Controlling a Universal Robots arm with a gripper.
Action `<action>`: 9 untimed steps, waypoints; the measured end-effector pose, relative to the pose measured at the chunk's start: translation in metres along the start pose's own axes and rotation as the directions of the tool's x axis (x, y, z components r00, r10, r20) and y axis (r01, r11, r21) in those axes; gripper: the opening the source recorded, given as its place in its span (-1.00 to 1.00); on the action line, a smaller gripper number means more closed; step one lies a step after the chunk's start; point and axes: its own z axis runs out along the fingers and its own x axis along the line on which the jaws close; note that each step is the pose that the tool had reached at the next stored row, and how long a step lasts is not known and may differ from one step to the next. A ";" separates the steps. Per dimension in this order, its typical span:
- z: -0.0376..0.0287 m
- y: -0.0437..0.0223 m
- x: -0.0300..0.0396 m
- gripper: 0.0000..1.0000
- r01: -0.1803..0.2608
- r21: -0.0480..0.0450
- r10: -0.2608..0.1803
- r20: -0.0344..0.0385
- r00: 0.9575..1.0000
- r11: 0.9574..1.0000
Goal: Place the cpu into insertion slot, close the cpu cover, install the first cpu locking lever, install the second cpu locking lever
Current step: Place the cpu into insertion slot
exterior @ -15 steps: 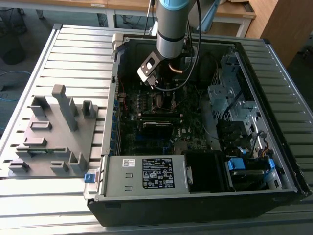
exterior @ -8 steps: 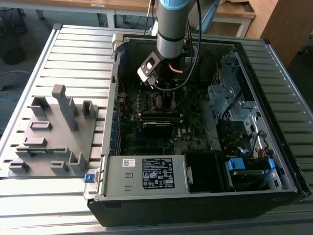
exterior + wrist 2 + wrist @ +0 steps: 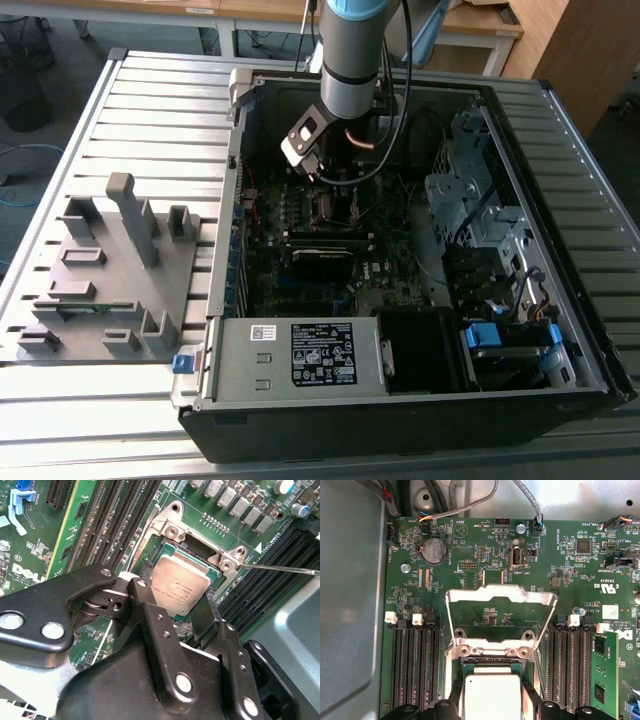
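The cpu [image 3: 175, 582] [image 3: 492, 694], a flat square chip with a dull metal top, lies in the insertion slot [image 3: 172, 530] [image 3: 492, 651] on the green board. My gripper [image 3: 175, 594] [image 3: 492, 705] is shut on the cpu, one black finger [image 3: 144, 577] against each of two opposite edges. The cpu cover [image 3: 500, 594], a thin silver frame, stands swung open beyond its hinge. A thin metal locking lever [image 3: 280, 569] sticks out sideways from a corner of the slot. In the exterior view my gripper [image 3: 335, 185] reaches down into the open computer case [image 3: 400, 420].
Rows of long black memory slots [image 3: 415, 670] [image 3: 115, 520] flank the slot on both sides; a green card [image 3: 605, 672] stands in one. The power supply [image 3: 300, 355] and drive cage [image 3: 480, 210] crowd the case. A grey fixture plate [image 3: 110, 270] lies on the exterior view's left.
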 end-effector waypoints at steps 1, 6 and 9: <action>0.0000 0.0000 0.0000 0.08 -0.006 0.000 0.006 0.000 1.000 1.000; 0.0000 0.0000 0.0000 0.08 -0.033 0.000 0.033 0.001 0.999 0.999; 0.0000 0.0000 0.0000 0.08 -0.034 0.000 0.034 0.001 0.999 0.999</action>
